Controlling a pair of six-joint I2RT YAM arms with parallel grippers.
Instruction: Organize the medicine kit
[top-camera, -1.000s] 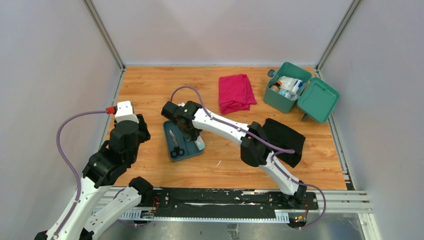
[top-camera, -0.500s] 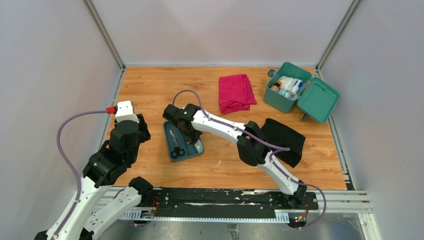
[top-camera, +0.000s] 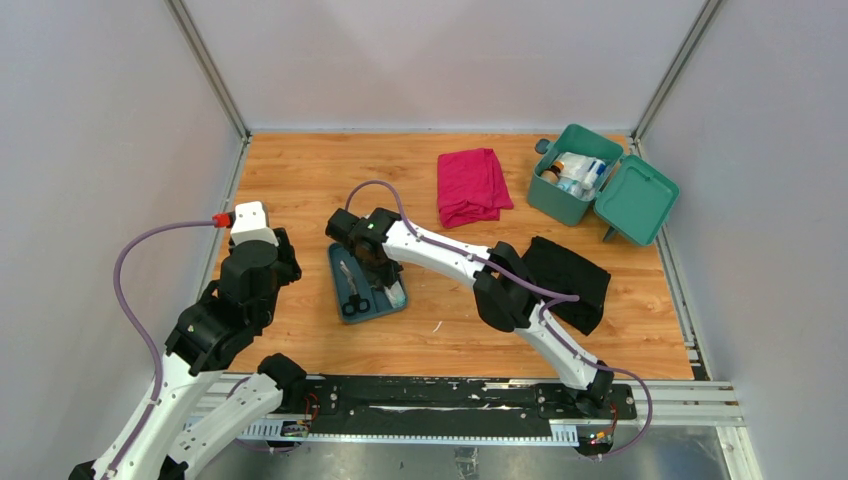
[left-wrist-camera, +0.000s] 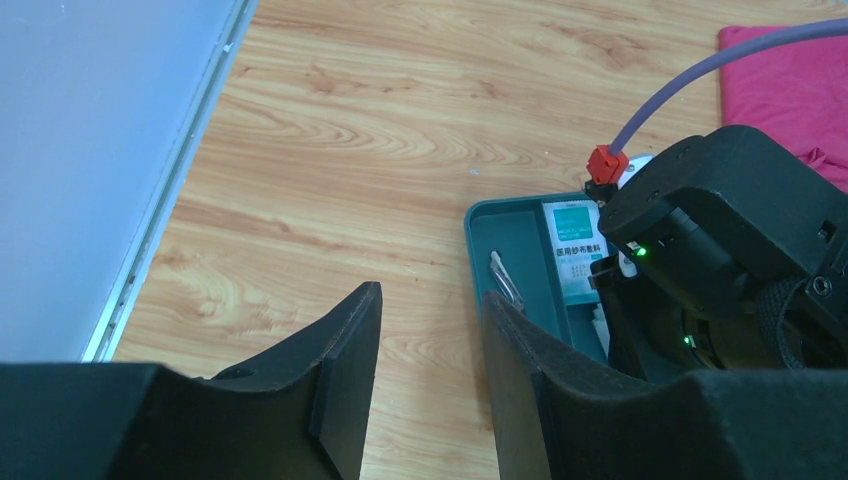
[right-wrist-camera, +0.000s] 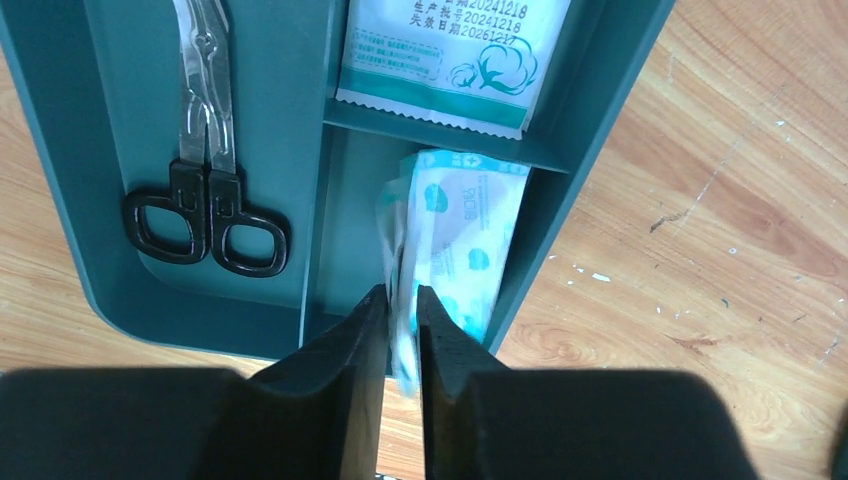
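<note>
A teal divided tray (top-camera: 345, 302) lies left of centre on the table. In the right wrist view the tray (right-wrist-camera: 120, 250) holds black-handled scissors (right-wrist-camera: 205, 190) in its left compartment and a cotton packet (right-wrist-camera: 450, 50) in the far right one. My right gripper (right-wrist-camera: 400, 312) is opening slightly, letting go of the edge of a white-and-blue packet (right-wrist-camera: 460, 240) that hangs into the near right compartment. In the top view the right gripper (top-camera: 385, 282) is over the tray. My left gripper (left-wrist-camera: 428, 340) is open and empty over bare wood, left of the tray (left-wrist-camera: 500, 225).
An open teal medicine box (top-camera: 572, 203) with several items inside stands at the back right, its lid (top-camera: 635, 198) lying open beside it. A folded magenta cloth (top-camera: 470, 184) lies behind the tray. A black cloth (top-camera: 570, 280) lies at the right.
My right gripper has moved a little down over the tray, bringing the white-and-blue packet into the near right compartment. The left arm has not moved.
</note>
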